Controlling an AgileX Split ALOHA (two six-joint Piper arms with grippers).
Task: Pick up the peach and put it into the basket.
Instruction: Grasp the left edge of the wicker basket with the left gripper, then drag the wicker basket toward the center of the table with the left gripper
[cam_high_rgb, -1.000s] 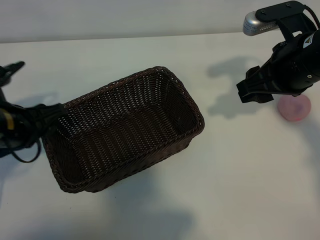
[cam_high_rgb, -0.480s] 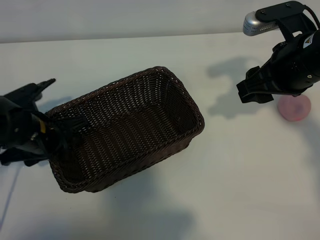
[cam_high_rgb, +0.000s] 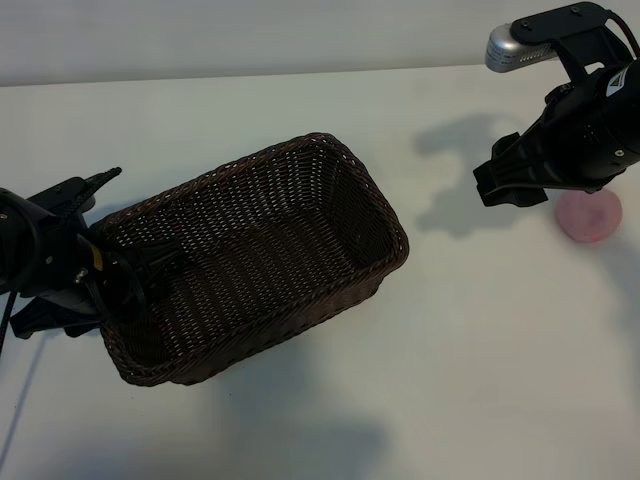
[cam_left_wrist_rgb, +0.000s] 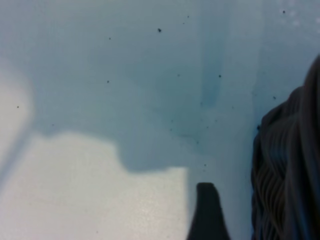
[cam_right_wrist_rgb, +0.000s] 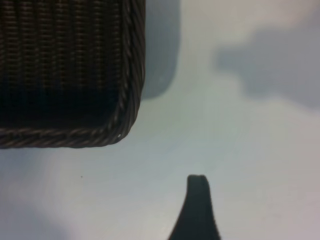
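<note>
The left gripper (cam_high_rgb: 135, 275) straddles the wicker basket (cam_high_rgb: 330, 160)'s left rim, jaw width unclear. The right gripper (cam_high_rgb: 497, 185) hangs spread, empty, beside the peach (cam_high_rgb: 590, 218) on the white table (cam_high_rgb: 480, 350).

One basket (cam_high_rgb: 330, 160); one peach (cam_high_rgb: 590, 217)

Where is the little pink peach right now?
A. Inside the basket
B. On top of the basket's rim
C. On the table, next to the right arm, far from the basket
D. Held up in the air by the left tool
C: the peach lies on the white table just beside the right tool, well away from the basket, which has nothing in it.
</note>
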